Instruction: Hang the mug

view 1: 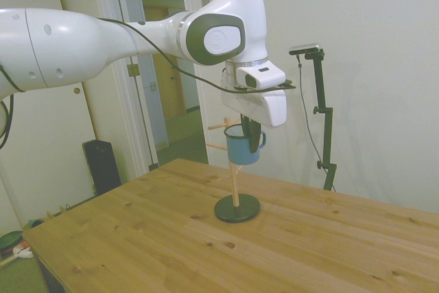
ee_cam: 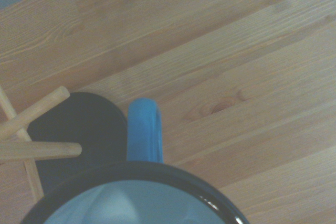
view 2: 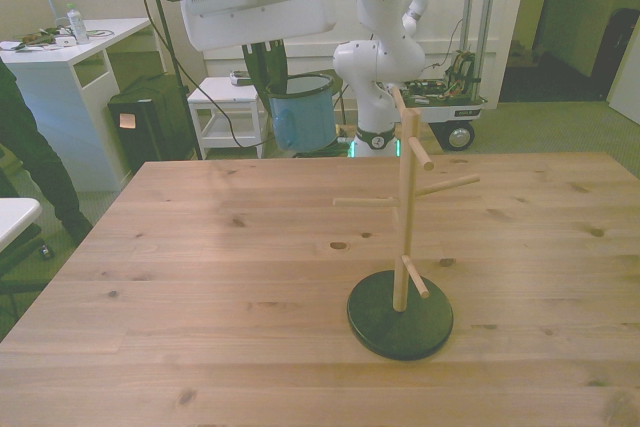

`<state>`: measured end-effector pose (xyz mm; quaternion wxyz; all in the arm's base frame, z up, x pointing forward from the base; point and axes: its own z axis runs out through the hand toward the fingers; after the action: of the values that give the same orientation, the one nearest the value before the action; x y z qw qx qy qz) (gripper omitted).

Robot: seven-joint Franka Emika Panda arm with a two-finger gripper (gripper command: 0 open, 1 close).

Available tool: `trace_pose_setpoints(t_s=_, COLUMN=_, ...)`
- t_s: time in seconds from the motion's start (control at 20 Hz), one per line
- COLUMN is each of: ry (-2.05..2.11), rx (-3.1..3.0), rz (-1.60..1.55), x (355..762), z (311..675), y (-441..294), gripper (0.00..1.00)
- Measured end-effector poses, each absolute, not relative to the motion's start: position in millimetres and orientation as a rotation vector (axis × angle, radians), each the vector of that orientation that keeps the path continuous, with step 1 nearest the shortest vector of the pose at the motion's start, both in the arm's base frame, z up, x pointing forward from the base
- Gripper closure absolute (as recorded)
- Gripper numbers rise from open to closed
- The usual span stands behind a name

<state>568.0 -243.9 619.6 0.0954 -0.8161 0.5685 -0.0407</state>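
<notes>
From the side view, my arm [view 1: 103,36] runs in nearly level from nine o'clock, bends at the wrist and points the gripper [view 1: 248,130] straight down. The dark fingers [view 1: 250,128] are closed to a narrow gap on the rim of the light-blue enamel mug [view 1: 245,145], one finger dipping inside it. The mug hangs upright, well clear of the wooden table [view 1: 288,238], with its loop handle [view 1: 261,139] turned toward three o'clock. It sits at the upper part of the wooden peg stand [view 1: 235,180]; from here I cannot tell whether it touches a peg or only overlaps the stand. The stand's dark round base [view 1: 237,208] rests on the tabletop directly at six o'clock from the mug.

In the front view, the gripper [view 2: 268,72] hangs at about eleven o'clock from the peg stand [view 2: 403,217], and the mug [view 2: 301,112] rides beneath it, held by the rim, high over the table's far edge. Here the mug stands clearly apart from the stand's post and pegs. A person's dark trouser leg shows at nine o'clock.

In the wrist view, the mug's dark rim [ee_cam: 157,174] and white inside fill the near field, the blue handle [ee_cam: 144,129] pointing out over the planks. The stand's base [ee_cam: 79,135] and two pegs [ee_cam: 39,150] lie just beside the handle.
</notes>
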Motion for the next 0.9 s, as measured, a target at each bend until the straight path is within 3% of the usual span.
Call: trace_pose_setpoints(t_s=0.9, ry=1.689, rx=-2.440, rz=-0.060, x=602, z=593, y=-251, gripper=1.00)
